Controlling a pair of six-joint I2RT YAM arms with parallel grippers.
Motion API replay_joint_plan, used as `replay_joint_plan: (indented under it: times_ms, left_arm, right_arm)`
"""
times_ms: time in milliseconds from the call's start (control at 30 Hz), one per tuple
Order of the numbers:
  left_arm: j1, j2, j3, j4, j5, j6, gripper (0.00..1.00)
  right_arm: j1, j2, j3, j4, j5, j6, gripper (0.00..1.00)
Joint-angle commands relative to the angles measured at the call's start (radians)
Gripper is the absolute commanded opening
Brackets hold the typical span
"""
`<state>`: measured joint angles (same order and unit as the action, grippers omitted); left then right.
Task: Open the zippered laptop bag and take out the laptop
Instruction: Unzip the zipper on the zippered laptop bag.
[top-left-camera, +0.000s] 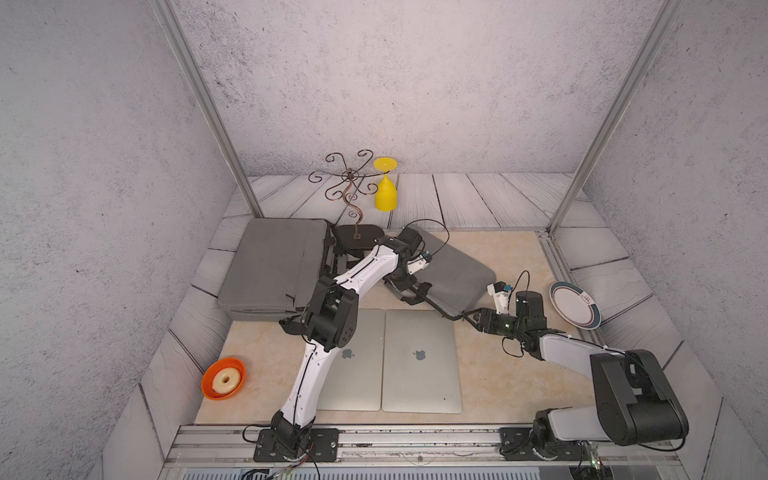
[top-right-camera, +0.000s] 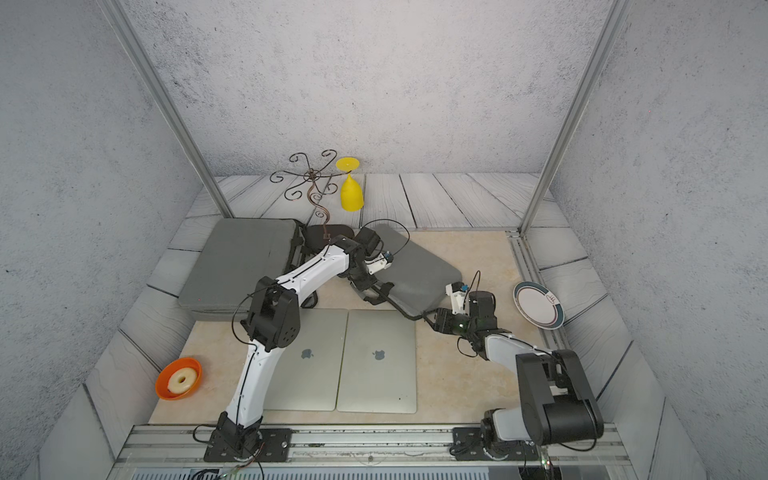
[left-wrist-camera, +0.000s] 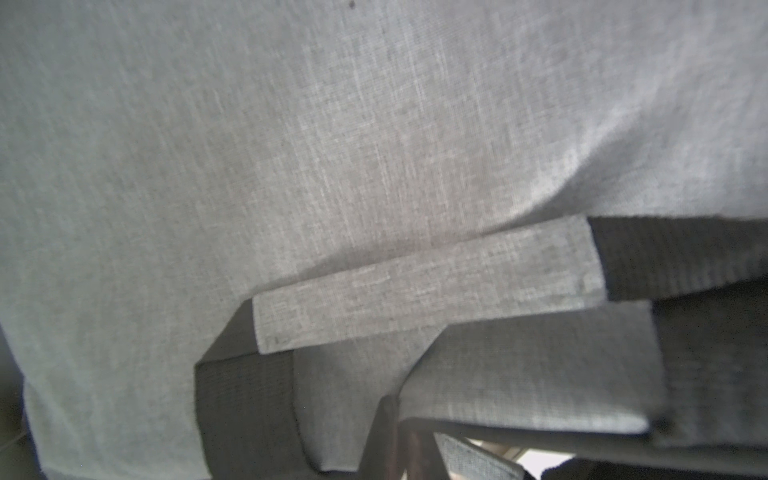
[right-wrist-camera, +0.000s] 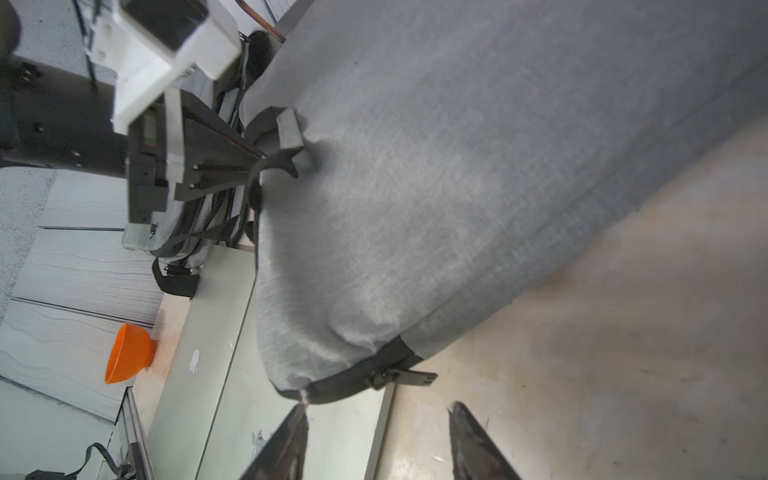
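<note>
Closest to me, the metal rail (top-left-camera: 415, 436) is carrying both arm bases along the front edge. Past it, the laptop bag (top-left-camera: 457, 270) is lying aslant on the beige tabletop (top-left-camera: 498, 374), about mid-table. Its near corner is reaching the far edge of a silver laptop (top-left-camera: 422, 361).

The left gripper (right-wrist-camera: 251, 164) is pinching the bag's black handle strap (right-wrist-camera: 278, 160), jaws together on it. The right gripper (right-wrist-camera: 376, 409) is hovering at the bag's near corner, jaws apart with nothing between them. The zipper pull (right-wrist-camera: 405, 376) is sticking out just beyond its fingertips, apart from them.

A second laptop (top-left-camera: 357, 374) is lying closed beside the first, partly under the left arm. A second grey bag (top-left-camera: 270, 266) is resting behind it.

At the front left, an orange bowl (top-left-camera: 237, 368) is holding a pale ring (top-left-camera: 226, 379). A plate (top-left-camera: 575, 304) is resting at the table's edge by the right arm. A yellow goblet (top-left-camera: 385, 195) is standing upside down beside a wire stand (top-left-camera: 351, 183).
</note>
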<state>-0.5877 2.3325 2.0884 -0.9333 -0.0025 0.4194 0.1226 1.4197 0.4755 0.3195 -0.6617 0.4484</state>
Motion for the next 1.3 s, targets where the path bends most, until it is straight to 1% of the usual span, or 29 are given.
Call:
replay_joint_plan:
  times_ms: [0,67,167,233,333,400,567,767,1067,1167,1267]
  left_arm:
    - [0.019,-0.031,0.048,-0.007,0.014,0.006,0.00]
    - [0.019,-0.021,0.064,-0.020,0.027,0.010,0.00]
    - [0.020,-0.012,0.077,-0.030,0.029,0.013,0.00]
    - [0.023,-0.005,0.092,-0.039,0.028,0.015,0.00]
    - [0.026,0.001,0.111,-0.052,0.027,0.017,0.00]
    - [0.028,0.000,0.111,-0.055,0.026,0.020,0.00]
    - [0.031,0.002,0.110,-0.052,0.026,0.018,0.00]
    - [0.034,0.011,0.123,-0.047,0.017,0.018,0.00]
    - [0.037,0.014,0.122,-0.050,0.014,0.019,0.00]
    - [0.037,0.014,0.122,-0.048,0.016,0.018,0.00]
    - [0.037,0.016,0.122,-0.048,0.018,0.019,0.00]
  right_arm:
    - [-0.009,0.080,-0.007,0.118,-0.054,0.064,0.57]
    - [-0.010,0.149,-0.014,0.263,-0.107,0.123,0.60]
    - [-0.014,0.290,0.005,0.472,-0.249,0.202,0.62]
    - [-0.014,0.377,-0.020,0.680,-0.255,0.301,0.64]
    - [-0.013,0.498,-0.006,0.913,-0.317,0.432,0.63]
    - [-0.012,0.547,0.007,1.002,-0.337,0.494,0.59]
    - [0.004,0.556,0.020,1.001,-0.376,0.520,0.58]
    - [0.004,0.544,-0.019,1.051,-0.408,0.569,0.54]
    - [-0.012,0.459,-0.050,0.965,-0.427,0.529,0.51]
    - [-0.016,0.423,-0.058,0.893,-0.414,0.485,0.50]
    - [-0.024,0.410,-0.053,0.881,-0.412,0.478,0.48]
